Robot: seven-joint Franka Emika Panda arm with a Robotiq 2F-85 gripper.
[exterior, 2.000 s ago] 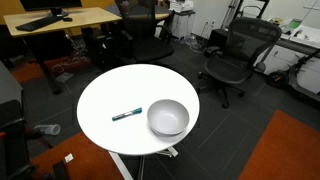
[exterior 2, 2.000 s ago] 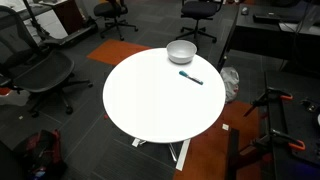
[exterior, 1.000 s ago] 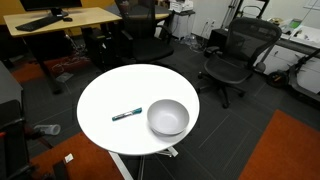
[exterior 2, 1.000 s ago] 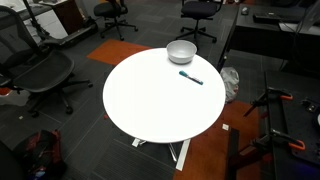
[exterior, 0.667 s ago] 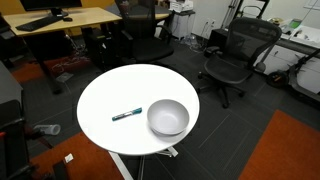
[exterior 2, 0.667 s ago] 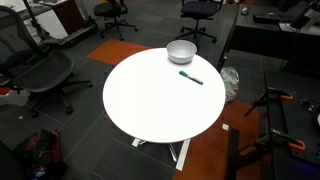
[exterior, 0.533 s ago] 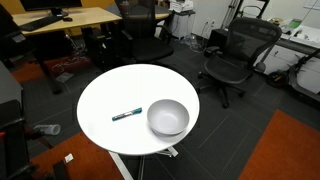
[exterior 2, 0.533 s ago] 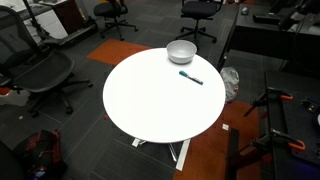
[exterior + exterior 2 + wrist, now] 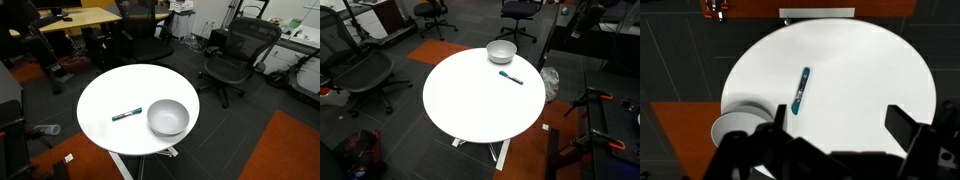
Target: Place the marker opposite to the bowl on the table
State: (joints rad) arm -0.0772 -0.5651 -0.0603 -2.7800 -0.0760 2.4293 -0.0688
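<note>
Marker (image 9: 801, 90) flat on table (image 9: 860, 60), beside bowl (image 9: 732, 125) | bowl partly hidden by end effector (image 9: 837, 118) | jaws apart, empty

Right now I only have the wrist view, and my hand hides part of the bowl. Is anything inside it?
Observer: In an exterior view the whole bowl is in sight, and its inside looks empty.
Operator: Good. What stands around the table, off my picture?
Observer: A black office chair stands on the floor beside it, apart from the rim.
</note>
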